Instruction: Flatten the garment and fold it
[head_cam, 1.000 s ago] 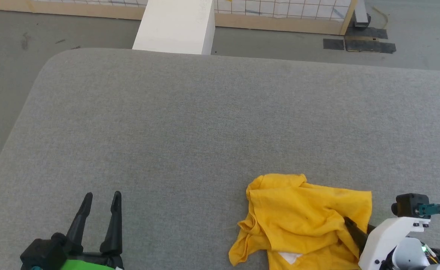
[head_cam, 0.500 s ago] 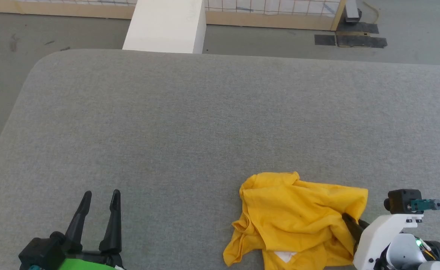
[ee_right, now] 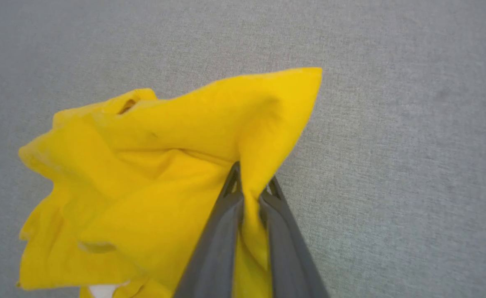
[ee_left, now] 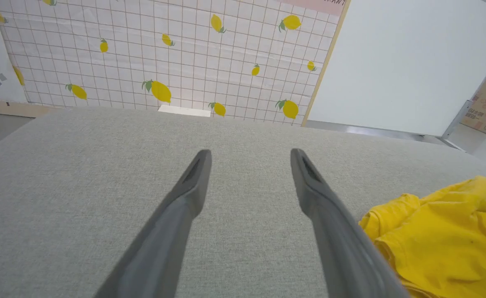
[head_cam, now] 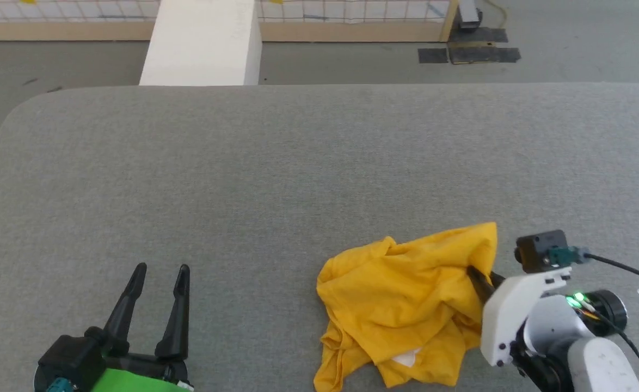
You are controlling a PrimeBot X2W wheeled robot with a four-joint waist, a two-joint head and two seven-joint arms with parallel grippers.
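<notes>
Pinching a fold of the yellow T-shirt (head_cam: 401,294), crumpled lower right in the head view on the grey table (head_cam: 276,163), our right gripper (ee_right: 253,177) is clamped on it; our left gripper (head_cam: 161,268) gapes empty. We judge the cloth light and floppy, best taken at shoulder seams.

Matt cloth garment (head_cam: 401,294), rough woven tabletop (head_cam: 298,163), seemingly plastic left gripper (head_cam: 162,267)

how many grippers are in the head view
2: left gripper at lower left, open over the grey surface; right gripper at lower right, shut on the yellow T-shirt.
</notes>
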